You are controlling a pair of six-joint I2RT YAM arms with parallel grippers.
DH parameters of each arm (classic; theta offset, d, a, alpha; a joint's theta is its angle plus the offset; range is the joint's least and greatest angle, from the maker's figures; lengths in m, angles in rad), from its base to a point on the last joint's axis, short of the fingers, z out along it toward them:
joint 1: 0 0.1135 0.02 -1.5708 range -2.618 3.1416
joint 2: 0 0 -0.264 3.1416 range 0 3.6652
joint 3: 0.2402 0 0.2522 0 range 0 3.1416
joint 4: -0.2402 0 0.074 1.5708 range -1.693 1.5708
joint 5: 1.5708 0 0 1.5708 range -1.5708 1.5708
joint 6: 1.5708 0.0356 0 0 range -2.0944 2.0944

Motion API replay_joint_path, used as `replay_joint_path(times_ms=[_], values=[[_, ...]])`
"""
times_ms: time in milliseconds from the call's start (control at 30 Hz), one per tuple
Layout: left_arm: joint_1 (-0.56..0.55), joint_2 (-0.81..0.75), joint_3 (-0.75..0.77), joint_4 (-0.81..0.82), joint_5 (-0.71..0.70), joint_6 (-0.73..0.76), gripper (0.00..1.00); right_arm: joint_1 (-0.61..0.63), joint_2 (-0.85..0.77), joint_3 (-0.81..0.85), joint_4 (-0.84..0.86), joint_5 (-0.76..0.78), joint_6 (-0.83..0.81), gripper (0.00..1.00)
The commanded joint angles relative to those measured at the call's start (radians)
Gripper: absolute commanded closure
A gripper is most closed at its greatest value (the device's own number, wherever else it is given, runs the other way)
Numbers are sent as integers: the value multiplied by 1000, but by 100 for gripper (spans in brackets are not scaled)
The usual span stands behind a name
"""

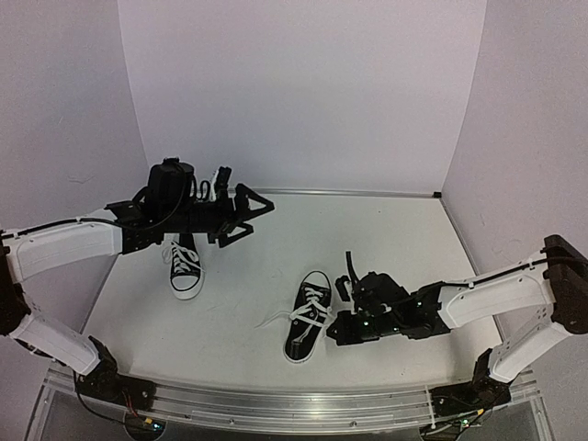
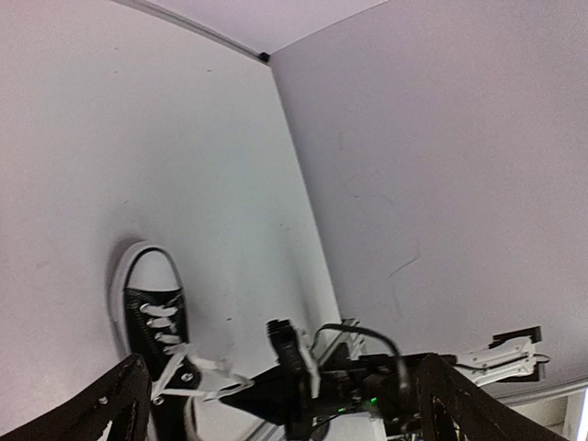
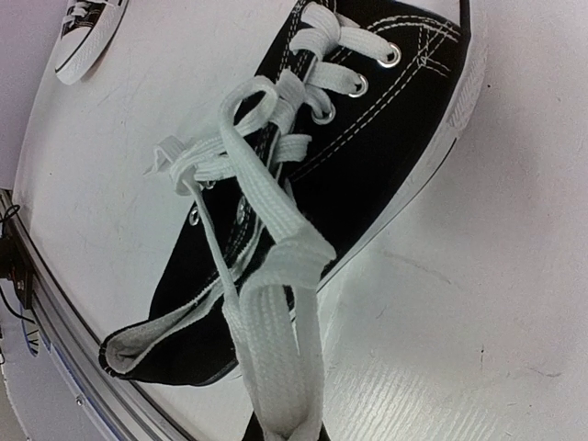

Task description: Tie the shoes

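Observation:
Two black sneakers with white laces lie on the white table. One [image 1: 186, 266] lies far left, under my left arm. The other [image 1: 308, 329] lies near the middle front and fills the right wrist view [image 3: 367, 156]. My right gripper [image 1: 342, 317] sits low at that shoe's right side and is shut [image 3: 285, 434] on a folded loop of its white lace [image 3: 276, 303], drawn out from the eyelets. My left gripper [image 1: 243, 216] hangs open and empty above the table, apart from both shoes. Its spread fingers [image 2: 110, 404] frame the middle shoe [image 2: 152, 322].
White walls close in the table at the back and both sides. An aluminium rail [image 1: 294, 404] runs along the near edge. A loose lace end [image 1: 271, 320] trails left of the middle shoe. The far shoe shows at the top left of the right wrist view [image 3: 87, 28].

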Motion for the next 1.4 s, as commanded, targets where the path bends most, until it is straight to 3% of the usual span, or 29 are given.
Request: replay_joint_path(times_ms=[0, 167, 333, 433, 667, 1233, 1367], values=[[-2, -101, -84, -202, -95, 330, 1, 4, -43, -9, -30, 10, -2, 100], [-3, -30, -130, -307, -177, 604, 6, 4, -39, 6, -47, 1, -22, 100], [-10, 76, -148, -268, -145, 798, 12, 2, -49, 10, -56, 21, -24, 100], [-29, 145, -128, -272, -162, 896, 22, 2, -39, 25, -70, 25, -33, 100], [-157, 323, -75, -265, -185, 1101, 33, 2, -24, 36, -83, 29, -27, 100], [-219, 486, -16, -97, -122, 1156, 43, 2, -48, 36, -82, 37, -21, 100], [-220, 489, -11, -93, -190, 1132, 64, 3, -59, 32, -85, 41, -19, 100]])
